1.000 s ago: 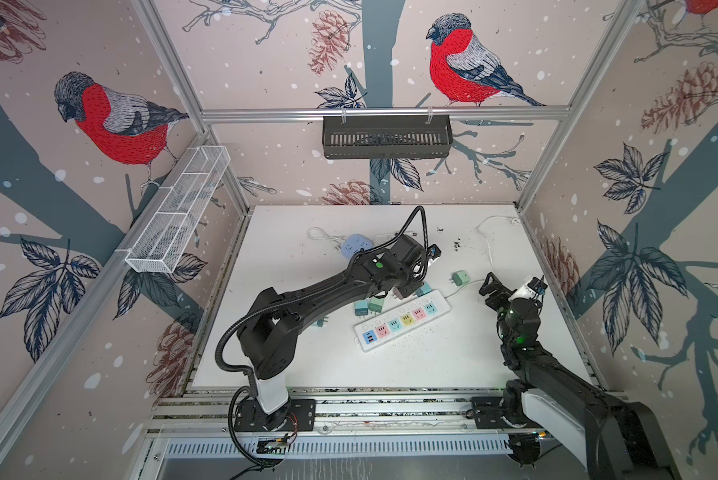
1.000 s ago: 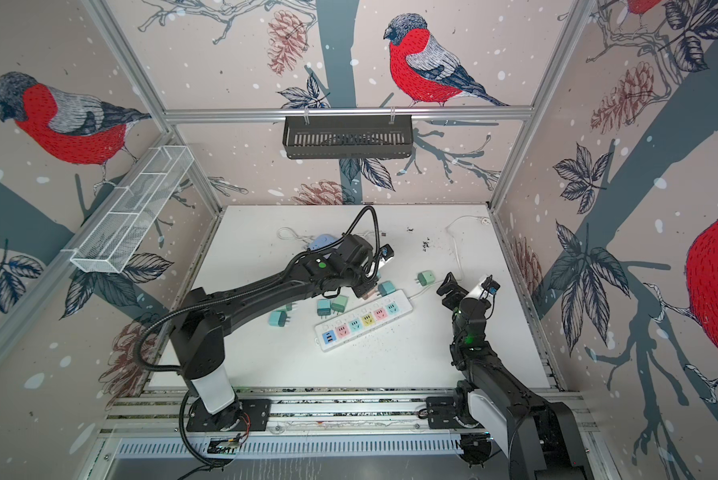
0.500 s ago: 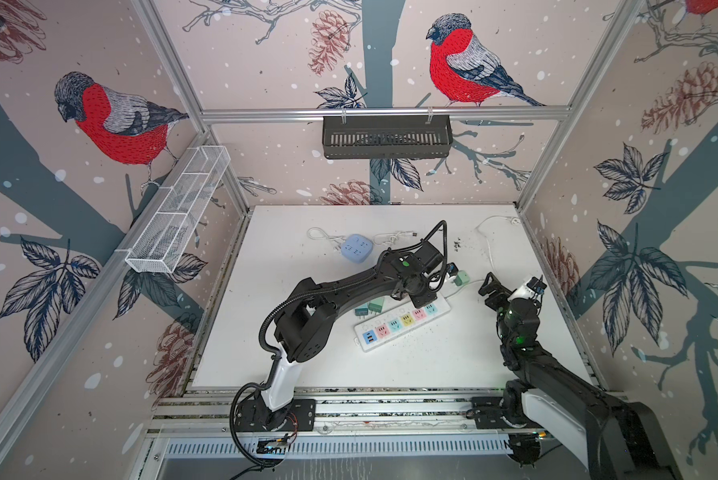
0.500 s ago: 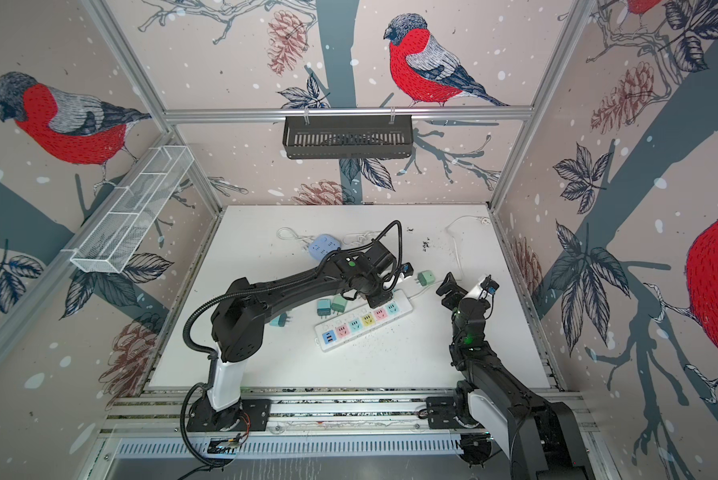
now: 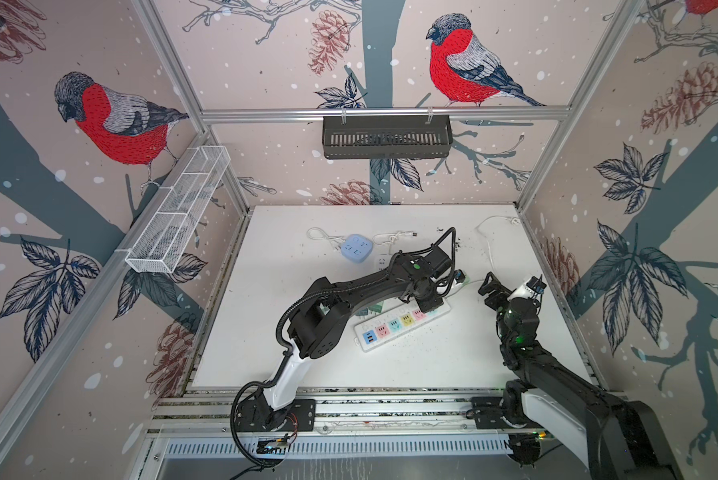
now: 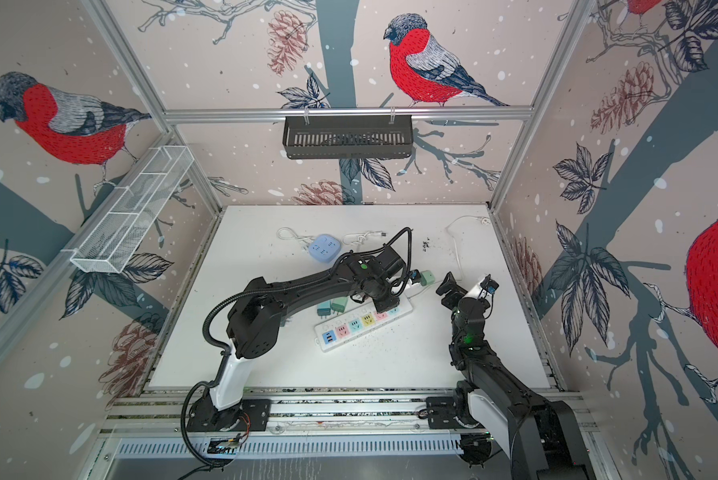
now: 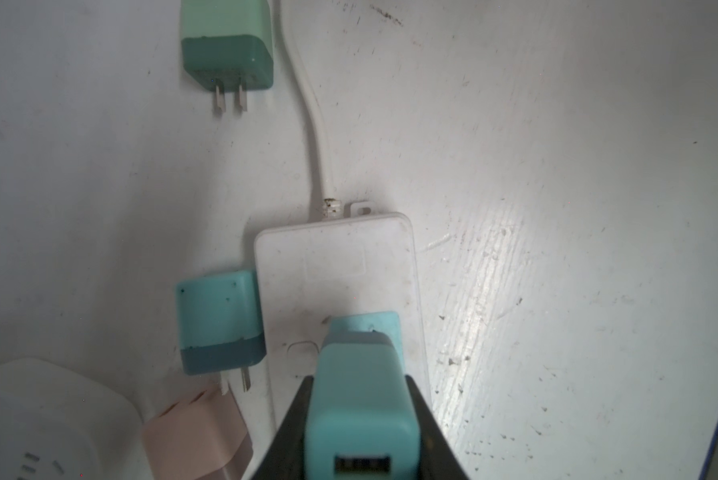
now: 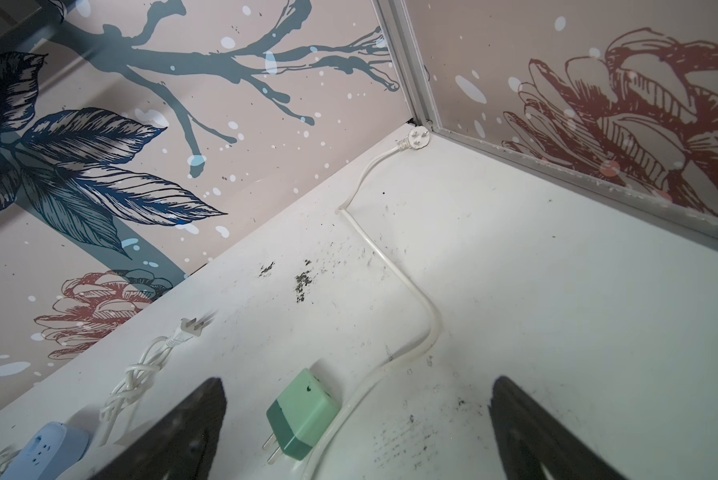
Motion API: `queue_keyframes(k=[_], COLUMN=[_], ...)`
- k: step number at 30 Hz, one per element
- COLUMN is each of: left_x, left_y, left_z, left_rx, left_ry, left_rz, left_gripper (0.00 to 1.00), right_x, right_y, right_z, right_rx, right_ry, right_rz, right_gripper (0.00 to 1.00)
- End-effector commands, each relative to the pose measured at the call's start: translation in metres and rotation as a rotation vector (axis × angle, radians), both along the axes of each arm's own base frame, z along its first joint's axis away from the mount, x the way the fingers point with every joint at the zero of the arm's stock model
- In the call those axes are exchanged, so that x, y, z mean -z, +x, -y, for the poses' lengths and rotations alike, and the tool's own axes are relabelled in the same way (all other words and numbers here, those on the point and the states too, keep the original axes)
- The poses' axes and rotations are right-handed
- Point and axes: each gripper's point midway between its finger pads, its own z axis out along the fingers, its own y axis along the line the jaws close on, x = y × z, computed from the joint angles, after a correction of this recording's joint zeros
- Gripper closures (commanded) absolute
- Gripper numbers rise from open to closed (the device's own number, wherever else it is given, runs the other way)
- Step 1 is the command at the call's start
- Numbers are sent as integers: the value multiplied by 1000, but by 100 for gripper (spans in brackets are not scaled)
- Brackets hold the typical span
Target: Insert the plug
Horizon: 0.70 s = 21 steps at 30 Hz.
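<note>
Gripping: the left hand [image 5: 427,306] is clamped on a small teal plastic plug adapter [image 7: 361,411], one dark finger on each side, with the adapter's USB port facing the wrist camera.
Plug position: it stands upright under the hand, over the teal socket pad at the cable end of the long white power strip with coloured sockets [image 5: 403,325]. Its prongs are hidden, so I cannot tell how deep they sit.
Beside the hand: a teal and dark-blue adapter [image 7: 218,320] lies flat against the strip's long edge. A pale pink adapter [image 7: 199,436] lies just past its prongs.
Past the strip's end: a mint-green two-tone adapter [image 8: 303,415] lies on the white desk [image 5: 432,361], just beside the strip's white cable [image 8: 390,257].
Right hand: the right hand [image 6: 448,286] has its fingers wide apart and holds nothing. It is raised above the desk, well apart from the left hand, with the mint adapter between them.
Farther back: a pale-blue square socket cube [image 5: 357,247] sits beyond the left hand, with a knotted white cord [image 8: 141,374] next to it.
</note>
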Motion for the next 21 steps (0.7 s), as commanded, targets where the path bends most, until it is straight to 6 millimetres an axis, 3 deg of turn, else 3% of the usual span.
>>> queue_keyframes(k=[1, 21], left_x=[-4, 17], left_y=[-5, -5], left_z=[2, -3], left_rx=[-3, -19], left_ry=[-7, 29], left_rz=[-29, -38], left_gripper=[100, 100], right_x=[-8, -9], right_y=[2, 1], right_z=[2, 1], right_rx=[14, 15], right_ry=[-2, -4], right_rz=[27, 31], right_gripper=[0, 0])
